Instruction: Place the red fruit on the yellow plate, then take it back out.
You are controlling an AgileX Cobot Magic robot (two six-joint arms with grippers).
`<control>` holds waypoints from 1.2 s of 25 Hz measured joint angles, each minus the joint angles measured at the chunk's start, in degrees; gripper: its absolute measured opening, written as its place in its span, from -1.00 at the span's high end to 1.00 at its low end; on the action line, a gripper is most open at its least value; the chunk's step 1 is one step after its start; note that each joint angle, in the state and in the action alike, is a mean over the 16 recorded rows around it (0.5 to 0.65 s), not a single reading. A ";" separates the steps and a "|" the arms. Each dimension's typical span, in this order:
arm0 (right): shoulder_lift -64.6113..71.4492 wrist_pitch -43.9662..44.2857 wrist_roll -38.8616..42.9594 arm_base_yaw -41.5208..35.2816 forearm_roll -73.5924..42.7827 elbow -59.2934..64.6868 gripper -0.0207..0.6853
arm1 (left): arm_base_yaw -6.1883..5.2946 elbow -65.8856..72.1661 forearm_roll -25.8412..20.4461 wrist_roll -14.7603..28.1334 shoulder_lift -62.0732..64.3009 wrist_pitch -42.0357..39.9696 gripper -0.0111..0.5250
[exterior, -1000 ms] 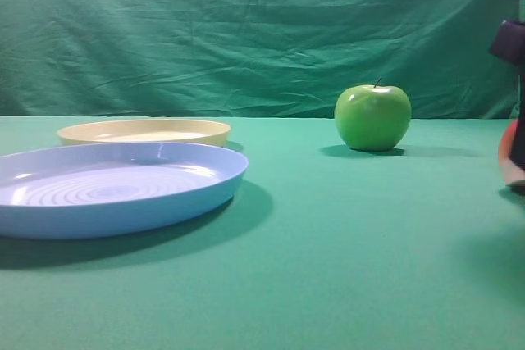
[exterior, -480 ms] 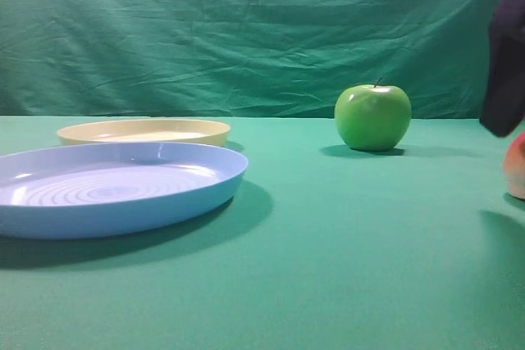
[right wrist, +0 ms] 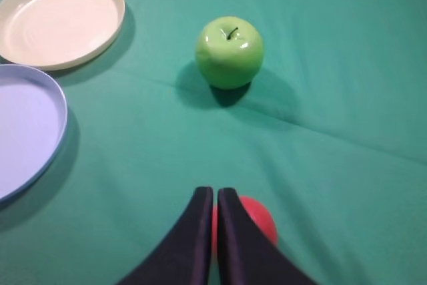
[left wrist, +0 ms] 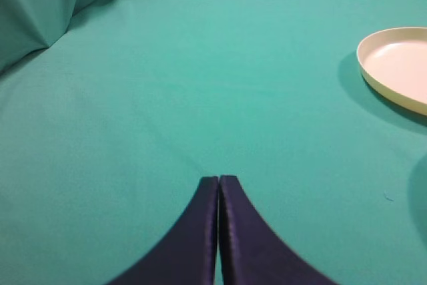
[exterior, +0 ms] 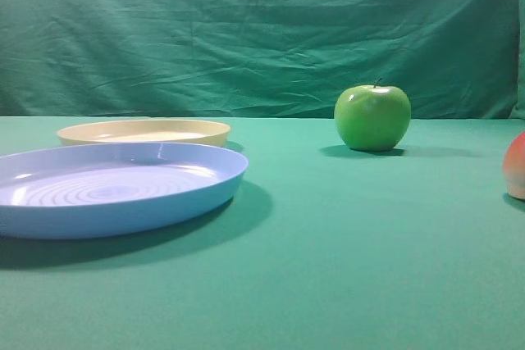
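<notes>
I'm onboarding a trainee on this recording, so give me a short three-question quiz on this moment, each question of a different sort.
1. True or false: the red fruit lies on the yellow plate.
2. Multiple choice: what shows just beyond the right claw in its wrist view? A) the green apple B) the red fruit C) the blue plate
3. Fill in: the fingers of the left claw are pressed ____ over bare cloth.

Key
1. False: the plate is empty, and the fruit sits on the green cloth.
2. B
3. together
</notes>
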 joint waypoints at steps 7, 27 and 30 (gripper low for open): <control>-8.88 6.10 -0.03 0.00 2.69 0.11 0.94 | 0.00 0.00 0.00 0.00 0.00 0.00 0.96; -22.14 5.26 14.45 -4.97 -9.54 3.66 0.94 | 0.00 0.00 0.00 0.07 0.00 0.00 0.96; -25.71 3.51 17.55 -7.69 -11.91 6.81 0.94 | 0.00 0.00 0.00 0.09 0.00 0.00 0.96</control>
